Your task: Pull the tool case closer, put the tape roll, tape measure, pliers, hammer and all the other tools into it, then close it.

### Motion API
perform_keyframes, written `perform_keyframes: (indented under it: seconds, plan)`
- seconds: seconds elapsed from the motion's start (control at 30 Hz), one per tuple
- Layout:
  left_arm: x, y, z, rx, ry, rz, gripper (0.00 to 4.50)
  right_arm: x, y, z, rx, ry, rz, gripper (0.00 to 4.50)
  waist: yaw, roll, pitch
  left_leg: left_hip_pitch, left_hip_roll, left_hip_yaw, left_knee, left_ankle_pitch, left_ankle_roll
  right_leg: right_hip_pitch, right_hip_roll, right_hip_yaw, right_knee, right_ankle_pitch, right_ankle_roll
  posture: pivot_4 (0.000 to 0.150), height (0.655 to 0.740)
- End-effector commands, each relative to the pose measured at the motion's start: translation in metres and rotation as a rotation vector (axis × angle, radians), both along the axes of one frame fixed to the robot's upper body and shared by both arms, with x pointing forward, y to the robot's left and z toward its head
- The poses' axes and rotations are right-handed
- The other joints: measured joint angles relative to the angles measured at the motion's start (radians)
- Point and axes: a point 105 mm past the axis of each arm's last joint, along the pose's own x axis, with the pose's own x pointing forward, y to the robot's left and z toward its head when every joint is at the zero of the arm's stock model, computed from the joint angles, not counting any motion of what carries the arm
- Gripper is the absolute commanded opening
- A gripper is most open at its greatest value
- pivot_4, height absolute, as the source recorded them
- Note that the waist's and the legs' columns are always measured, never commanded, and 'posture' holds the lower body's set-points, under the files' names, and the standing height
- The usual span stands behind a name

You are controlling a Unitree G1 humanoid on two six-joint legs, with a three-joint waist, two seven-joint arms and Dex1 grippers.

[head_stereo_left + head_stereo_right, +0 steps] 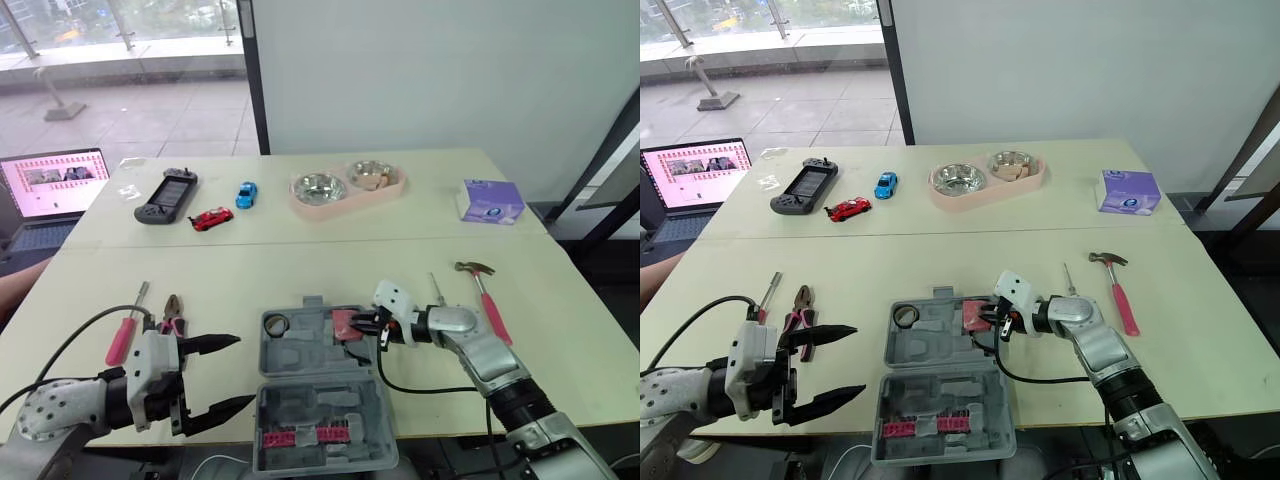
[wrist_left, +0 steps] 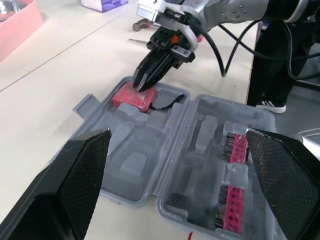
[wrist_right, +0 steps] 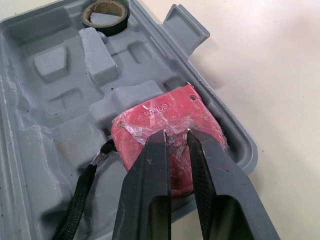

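Observation:
The grey tool case [image 1: 310, 400] lies open at the table's front middle. A tape roll [image 1: 277, 323] sits in its far left pocket. The red tape measure [image 3: 165, 120] lies in its far right pocket, black strap trailing. My right gripper [image 3: 176, 134] is shut, with its tips resting on top of the tape measure. My left gripper [image 1: 245, 371] hangs open just left of the case, holding nothing. Pliers [image 1: 173, 313] and a red-handled screwdriver [image 1: 125, 330] lie on the table left of the case. The hammer [image 1: 483, 290] and a thin screwdriver [image 1: 437, 290] lie to its right.
Red bits [image 1: 305, 435] lie in the case's near half. A laptop stands beyond the table's left edge. Across the far table stand a game controller [image 1: 166, 196], a red toy car [image 1: 210, 218], a blue toy car [image 1: 246, 194], a pink double bowl [image 1: 347, 186] and a purple box [image 1: 491, 201].

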Motion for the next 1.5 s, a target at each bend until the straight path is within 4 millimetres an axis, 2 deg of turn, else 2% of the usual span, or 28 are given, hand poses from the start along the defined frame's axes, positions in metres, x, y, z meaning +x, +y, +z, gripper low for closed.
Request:
perform_keyframes:
  seconds: [0.03,0.33,0.47,0.57,0.63,0.7,0.73,0.77,0.83,0.87,0.93,1.03,1.1,1.13,1.23,1.3,1.4,1.5]
  plan:
    - [-0.001,-0.003,0.009,0.000,-0.033,-0.011,4.50,-0.014,-0.024,-0.042,-0.118,0.164,-0.073,0.68,0.001,-0.001,0.000,0.000,0.000,0.000,0.000,0.000,0.000,0.000,0.000,0.000,0.000,0.000,0.000,0.150,0.7360]
    - [0.000,-0.001,0.010,0.004,-0.032,-0.008,4.50,-0.018,-0.017,-0.046,-0.152,0.182,-0.057,0.68,0.001,-0.005,-0.004,0.001,0.000,-0.001,0.000,0.000,0.000,0.001,0.000,0.000,0.000,0.000,0.000,0.150,0.7360]
    - [0.003,0.002,0.010,0.003,-0.028,0.011,4.50,-0.013,-0.013,-0.032,-0.138,0.138,-0.053,0.68,0.000,-0.005,-0.004,0.001,0.000,-0.001,0.000,0.000,0.000,0.001,0.000,0.000,0.000,0.000,0.000,0.150,0.7360]
    - [0.005,0.007,0.011,0.002,-0.035,0.041,4.50,-0.004,0.001,0.019,0.045,0.028,-0.042,0.68,0.002,-0.004,-0.003,0.000,0.000,-0.001,0.000,0.000,0.000,0.000,0.000,0.000,0.000,-0.001,0.000,0.150,0.7360]
    - [0.008,0.017,0.015,-0.005,-0.039,0.089,4.50,-0.002,0.000,0.065,0.178,-0.049,-0.041,0.68,0.001,-0.002,0.003,-0.002,0.000,-0.001,0.000,0.000,0.000,-0.001,0.000,0.000,0.000,-0.001,0.000,0.150,0.7360]
    - [0.009,0.032,0.019,-0.005,-0.036,0.147,4.50,-0.007,-0.011,0.098,0.242,-0.102,-0.041,0.68,0.001,0.002,0.006,-0.009,0.000,-0.001,0.001,0.000,0.000,-0.008,0.000,0.000,0.000,0.000,0.000,0.150,0.7360]
    - [0.009,0.043,0.019,0.007,-0.032,0.190,4.50,-0.013,-0.021,0.105,0.236,-0.110,-0.039,0.68,0.001,0.002,0.006,-0.015,0.000,-0.001,0.002,0.000,0.000,-0.015,0.000,0.000,0.001,0.001,-0.001,0.150,0.7360]
    - [0.009,0.050,0.018,0.016,-0.029,0.217,4.50,-0.018,-0.028,0.108,0.227,-0.110,-0.038,0.68,0.002,0.002,0.006,-0.017,0.000,-0.001,0.002,0.000,0.000,-0.018,0.000,0.000,0.002,0.003,0.002,0.150,0.7360]
    - [0.008,0.078,0.015,0.056,-0.010,0.319,4.50,-0.027,-0.053,0.108,0.182,-0.104,-0.067,0.68,0.004,0.001,0.006,-0.017,0.000,-0.001,0.000,0.000,0.000,-0.018,0.000,-0.001,0.001,0.003,0.002,0.150,0.7360]
    - [0.006,0.091,0.013,0.070,0.001,0.364,4.50,-0.031,-0.065,0.104,0.159,-0.095,-0.087,0.91,0.005,0.000,0.006,-0.017,0.000,-0.001,0.000,0.000,0.000,-0.018,0.000,-0.002,0.001,0.003,0.002,0.150,0.7360]
    - [0.000,0.114,0.008,0.098,0.023,0.448,4.50,-0.040,-0.088,0.098,0.129,-0.069,-0.135,1.49,0.003,0.000,0.007,-0.017,0.000,-0.001,-0.001,-0.001,0.002,-0.018,0.000,-0.002,0.000,0.002,0.001,0.150,0.7360]
    - [-0.016,0.160,-0.004,0.178,0.068,0.602,4.50,-0.050,-0.140,0.082,0.066,-0.056,-0.268,2.86,0.003,-0.001,0.008,-0.018,0.000,0.002,0.000,-0.001,0.003,-0.018,-0.001,-0.001,-0.001,0.001,0.000,0.150,0.7360]
    - [-0.029,0.188,-0.009,0.214,0.083,0.693,4.50,-0.055,-0.172,0.076,0.040,-0.078,-0.364,4.06,0.000,-0.002,0.009,-0.018,0.000,0.004,0.001,-0.001,0.003,-0.017,-0.001,0.000,-0.003,0.001,-0.001,0.150,0.7360]
    - [-0.039,0.203,-0.013,0.245,0.101,0.736,4.50,-0.059,-0.188,0.074,0.030,-0.083,-0.413,4.35,-0.002,-0.002,0.009,-0.017,0.000,0.004,0.001,-0.001,0.003,-0.017,-0.001,0.000,-0.003,0.001,-0.001,0.150,0.7360]
    - [-0.058,0.235,-0.020,0.284,0.131,0.833,4.50,-0.070,-0.224,0.068,0.013,-0.079,-0.525,4.44,-0.004,-0.005,0.011,-0.016,0.001,0.005,0.001,-0.001,0.003,-0.017,-0.001,0.000,-0.002,0.001,-0.002,0.150,0.7360]
    - [-0.063,0.245,-0.021,0.286,0.130,0.873,4.50,-0.077,-0.241,0.062,-0.006,-0.067,-0.576,4.44,-0.003,-0.005,0.011,-0.015,0.001,0.005,0.001,-0.001,0.003,-0.016,-0.001,0.000,-0.002,-0.001,0.000,0.150,0.7360]
    - [-0.066,0.252,-0.025,0.306,0.135,0.887,4.50,-0.085,-0.253,0.053,-0.018,-0.059,-0.611,4.44,-0.001,-0.006,0.011,-0.015,0.001,0.005,0.001,-0.001,0.003,-0.016,-0.001,0.000,-0.002,0.000,-0.001,0.150,0.7360]
    - [-0.064,0.255,-0.026,0.309,0.132,0.882,4.50,-0.088,-0.256,0.048,-0.006,-0.054,-0.622,4.44,-0.001,-0.006,0.011,-0.015,0.001,0.005,0.001,-0.001,0.003,-0.016,-0.001,0.000,-0.002,0.002,-0.003,0.150,0.7360]
